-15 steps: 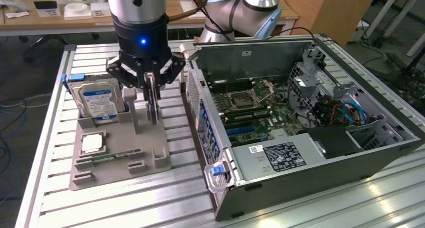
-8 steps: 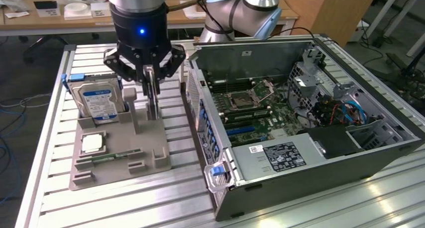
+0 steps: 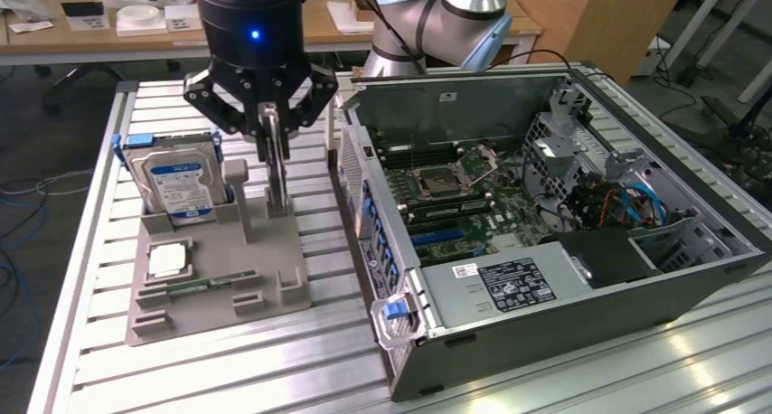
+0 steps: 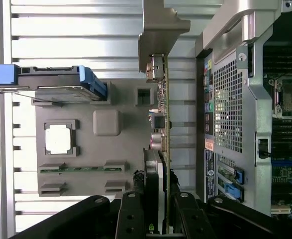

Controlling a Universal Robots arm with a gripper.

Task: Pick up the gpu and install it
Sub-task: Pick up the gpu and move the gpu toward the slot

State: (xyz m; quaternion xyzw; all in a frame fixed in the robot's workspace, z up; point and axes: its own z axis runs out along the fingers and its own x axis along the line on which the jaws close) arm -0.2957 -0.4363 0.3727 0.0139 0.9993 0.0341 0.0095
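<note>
Grabbing step here — my gripper (image 4: 161, 172) has its jaws clamped on the gpu (image 4: 163, 119), which stands on edge in the grey holder (image 4: 121, 144) beside the case (image 3: 543, 333) — I reckon it needs a straight pull out of the slot

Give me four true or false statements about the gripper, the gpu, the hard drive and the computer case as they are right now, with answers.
1. The gripper is closed on the gpu, which stands upright at the gray holder. True.
2. The hard drive lies flat on the table. False: it stands on edge in the holder.
3. The computer case is open, showing its motherboard. True.
4. The gpu is already seated inside the case. False: it is outside the case, at the holder.
</note>
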